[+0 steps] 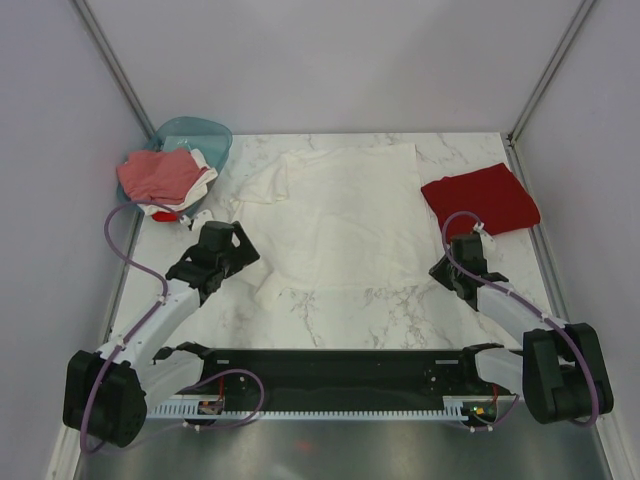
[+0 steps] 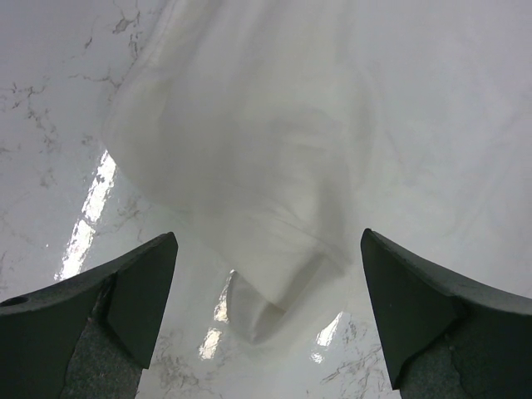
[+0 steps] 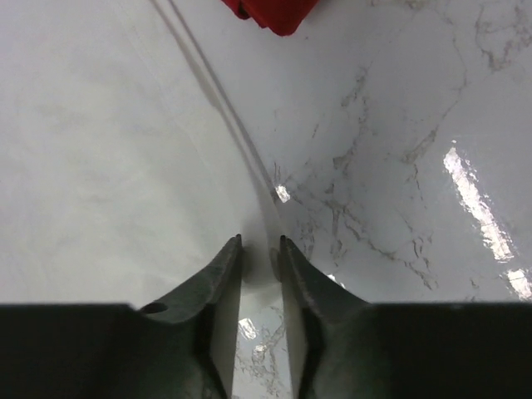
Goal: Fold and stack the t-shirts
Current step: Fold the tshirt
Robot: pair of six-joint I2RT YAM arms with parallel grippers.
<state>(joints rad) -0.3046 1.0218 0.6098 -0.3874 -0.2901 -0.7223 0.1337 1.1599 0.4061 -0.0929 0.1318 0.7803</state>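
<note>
A large white t-shirt (image 1: 340,215) lies spread flat across the middle of the marble table. My left gripper (image 1: 240,250) hovers open over its lower left part, where a bunched fold of the white t-shirt (image 2: 249,150) lies ahead of the wide-apart fingers (image 2: 270,316). My right gripper (image 1: 447,268) is low at the shirt's right hem. Its jaws (image 3: 260,243) stand narrowly apart with the edge of the white t-shirt (image 3: 108,150) between the tips. A folded dark red t-shirt (image 1: 480,198) (image 3: 270,12) rests at the right rear.
A teal basket (image 1: 195,135) sits at the back left, with a pinkish-red t-shirt (image 1: 160,175) and white cloth (image 1: 195,195) spilling over its front. Grey walls enclose the table on three sides. Bare marble (image 1: 350,310) shows between the shirt and the arm bases.
</note>
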